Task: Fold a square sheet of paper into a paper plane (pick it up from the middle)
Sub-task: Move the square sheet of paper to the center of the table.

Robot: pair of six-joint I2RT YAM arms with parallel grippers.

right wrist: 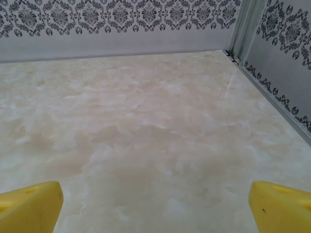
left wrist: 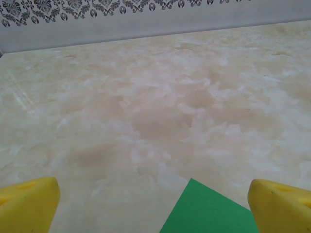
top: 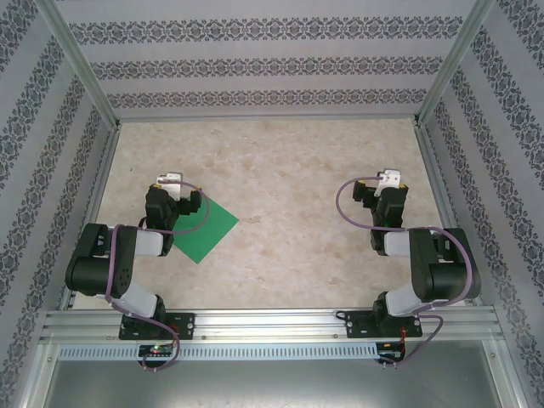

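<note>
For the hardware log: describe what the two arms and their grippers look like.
The left arm and right arm have bulky black joints with white link sections and black bases on an aluminium rail. A greyish-purple cable loops along each; a white block caps each wrist. The left gripper and right gripper have blunt bright-yellow fingers.

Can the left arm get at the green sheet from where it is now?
Probably yes. The left claw hangs open over one side of the square sheet of paper, which lies flat on the table with nothing on it; one corner shows between the claw's fingers.
</note>
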